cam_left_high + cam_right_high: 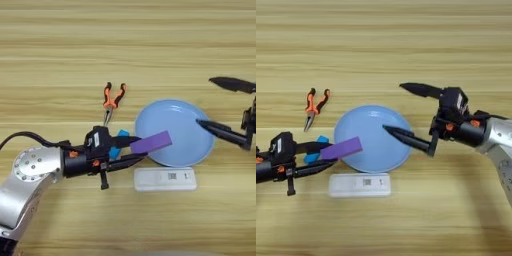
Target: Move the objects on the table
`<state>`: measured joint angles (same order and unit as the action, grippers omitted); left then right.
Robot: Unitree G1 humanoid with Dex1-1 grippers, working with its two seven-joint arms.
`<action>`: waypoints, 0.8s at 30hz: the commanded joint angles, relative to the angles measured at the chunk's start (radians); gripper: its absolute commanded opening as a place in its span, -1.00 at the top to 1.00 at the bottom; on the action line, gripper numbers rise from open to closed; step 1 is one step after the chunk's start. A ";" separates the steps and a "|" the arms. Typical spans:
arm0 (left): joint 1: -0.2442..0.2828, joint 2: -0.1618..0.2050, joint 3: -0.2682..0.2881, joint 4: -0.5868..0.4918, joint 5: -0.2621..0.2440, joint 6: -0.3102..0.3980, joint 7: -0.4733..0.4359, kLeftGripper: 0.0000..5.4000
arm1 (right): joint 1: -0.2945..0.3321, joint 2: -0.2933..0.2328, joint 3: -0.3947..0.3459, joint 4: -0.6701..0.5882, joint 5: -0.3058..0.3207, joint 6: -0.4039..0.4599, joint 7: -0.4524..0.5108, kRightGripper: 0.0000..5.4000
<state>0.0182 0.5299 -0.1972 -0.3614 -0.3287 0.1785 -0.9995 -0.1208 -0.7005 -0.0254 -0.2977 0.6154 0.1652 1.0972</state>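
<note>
Purple bar (151,142) is pinched at its left end by the left gripper (131,151), tilted slightly up to the right, its free end poking over the left rim of the light blue plate (175,132). The bar hangs above the plate, not touching it.

Left arm (35,175) comes in from the near-left corner, forearm lying low and roughly level, pointing right. One finger sits on the far side of the bar, the other on the near side. A small blue object (119,142) shows just behind the fingers, partly hidden; can't tell what it is.

Right gripper (403,111) is spread wide, holding nothing. Right arm (491,137) enters from the right edge, pointing left. Far finger (421,90) sits beyond the plate's far-right rim; near finger (406,137) reaches over the plate's right part. Its tip is near the bar's free end, not touching.

Needle-nose pliers (112,100), orange-and-black handles, lie on the table (125,40) far-left of the plate, nose pointing near, apart from both grippers.

White flat rectangular device (165,179) with a small printed label lies just near of the plate, below the bar, clear of the left fingers.
</note>
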 commanded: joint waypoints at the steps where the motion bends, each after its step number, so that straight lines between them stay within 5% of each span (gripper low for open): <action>1: -0.027 0.020 -0.020 -0.016 0.006 -0.006 -0.019 0.50 | 0.001 -0.054 0.052 -0.037 -0.029 0.029 0.082 -1.00; 24: -0.026 0.017 -0.056 -0.080 -0.001 0.006 -0.008 0.50 | -0.122 -0.022 0.237 -0.043 -0.109 0.081 0.174 -1.00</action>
<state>-0.0117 0.5330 -0.2439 -0.4172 -0.3265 0.1805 -1.0073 -0.2145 -0.7278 0.1946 -0.3454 0.5268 0.2342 1.2676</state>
